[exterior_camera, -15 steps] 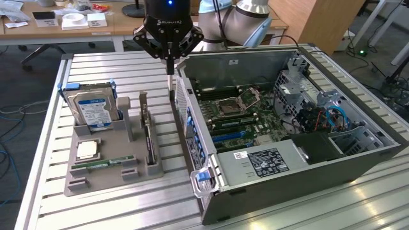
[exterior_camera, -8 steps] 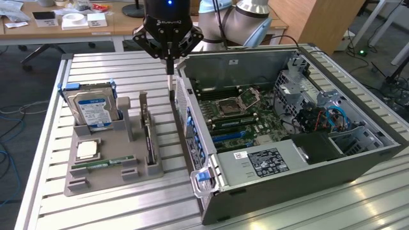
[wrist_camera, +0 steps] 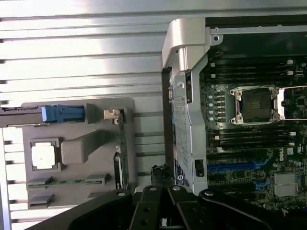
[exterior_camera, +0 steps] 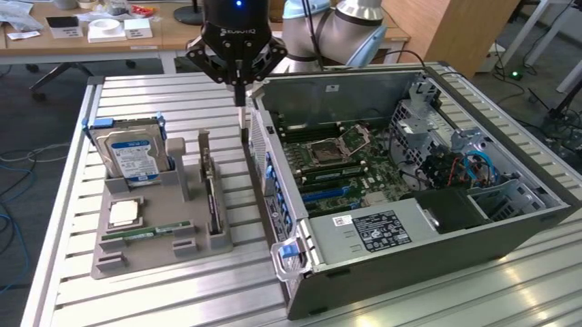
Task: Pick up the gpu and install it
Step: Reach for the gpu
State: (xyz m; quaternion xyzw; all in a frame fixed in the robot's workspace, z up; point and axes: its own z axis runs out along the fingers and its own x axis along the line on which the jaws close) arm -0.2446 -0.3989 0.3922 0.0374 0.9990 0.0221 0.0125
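Hovering gripper (exterior_camera: 240, 95), fingers pressed together, over the gap between holder and case.
The gpu (exterior_camera: 212, 204) stands on edge in the grey holder (exterior_camera: 146, 255), on the side nearest the open computer case (exterior_camera: 382, 245) and apart from the gripper. Nothing seems pinched between the fingers, though the tips are hard to make out. A hard drive (exterior_camera: 133, 158) stands upright in the same holder.

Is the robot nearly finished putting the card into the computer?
Not yet. The thin dark gpu card with its silvery bracket stands in the grey holder tray, untouched. The black gripper is shut and empty, above the slatted table between tray and open computer case. Picking up and installing are both not done.
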